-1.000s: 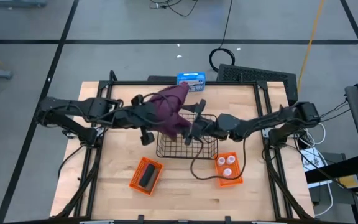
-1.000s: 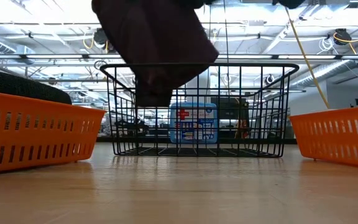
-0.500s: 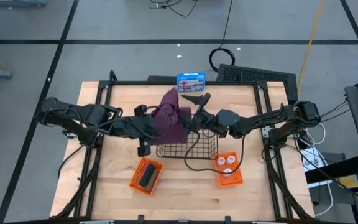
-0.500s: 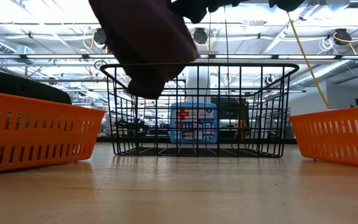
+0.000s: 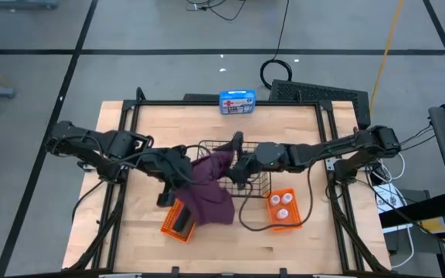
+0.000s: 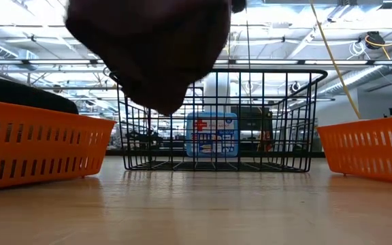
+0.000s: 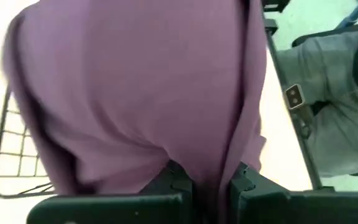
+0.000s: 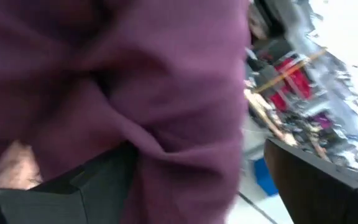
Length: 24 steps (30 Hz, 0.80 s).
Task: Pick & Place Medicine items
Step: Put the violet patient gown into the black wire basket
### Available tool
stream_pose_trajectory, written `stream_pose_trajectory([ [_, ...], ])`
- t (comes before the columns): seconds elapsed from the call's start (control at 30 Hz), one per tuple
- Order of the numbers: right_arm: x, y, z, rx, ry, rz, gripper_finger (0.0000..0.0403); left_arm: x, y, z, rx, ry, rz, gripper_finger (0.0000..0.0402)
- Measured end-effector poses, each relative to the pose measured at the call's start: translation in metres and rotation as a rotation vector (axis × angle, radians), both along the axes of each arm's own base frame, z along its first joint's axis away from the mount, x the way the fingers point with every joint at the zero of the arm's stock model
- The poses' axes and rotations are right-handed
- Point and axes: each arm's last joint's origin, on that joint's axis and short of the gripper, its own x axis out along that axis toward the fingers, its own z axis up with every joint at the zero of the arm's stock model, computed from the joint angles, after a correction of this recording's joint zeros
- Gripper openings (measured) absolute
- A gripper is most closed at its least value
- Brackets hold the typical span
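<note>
The maroon fabric pouch (image 5: 209, 191) hangs in the air over the near-left corner of the black wire basket (image 5: 252, 179) and the left orange tray (image 5: 170, 224). In the low view the pouch (image 6: 148, 51) fills the top, clear of the table. My left gripper (image 5: 178, 165) is shut on it. My right gripper (image 5: 236, 164) sits at the pouch's far end with its fingers apart. A dark-grey piece (image 5: 182, 222) lies in the left tray. White bottles (image 5: 283, 203) stand in the right orange tray (image 5: 287, 224). No pink cylinder shows. My left gripper (image 7: 207, 179) pinches a bunched fold of the pouch's fabric (image 7: 211, 155) between its two fingers. The pouch hangs below and beyond them, lifted clear of the table. My right gripper (image 8: 197, 180) has pouch fabric (image 8: 179, 143) bunched between its spread fingers; whether they grip it, I cannot tell.
A blue-and-white first-aid box (image 5: 237, 102) lies by the far edge, behind the basket. The two orange trays flank the basket's near side. Bare wood lies along the near edge (image 5: 230, 247). A cable (image 5: 246, 212) loops beside the right tray.
My left gripper has swung toward the near edge, carrying the pouch from above the basket's far-left part to above its near-left corner and the left tray. My right gripper went toward the far edge, clear of the pouch, then came back toward the near side against the pouch.
</note>
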Motion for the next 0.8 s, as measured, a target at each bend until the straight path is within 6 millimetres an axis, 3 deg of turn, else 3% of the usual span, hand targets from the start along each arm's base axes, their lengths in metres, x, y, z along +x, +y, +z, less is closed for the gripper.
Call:
stream_pose_trajectory([
  [0.17,-0.015,0.006,0.017,0.056,-0.010,0.031,0.0340,-0.004,0.004,-0.003,-0.014,0.058,-0.011,0.0025],
  [0.37,-0.032,0.000,0.034,0.251,-0.017,0.210,0.0340,-0.005,0.009,0.006,-0.094,0.048,-0.079,0.0025],
  [0.57,-0.032,-0.010,0.033,0.417,0.021,0.310,0.0340,-0.005,0.010,0.020,-0.075,-0.017,-0.069,0.0025],
  [0.8,-0.015,-0.010,0.019,0.487,0.036,0.399,0.0340,-0.002,0.011,0.021,-0.076,-0.037,-0.073,0.0025],
])
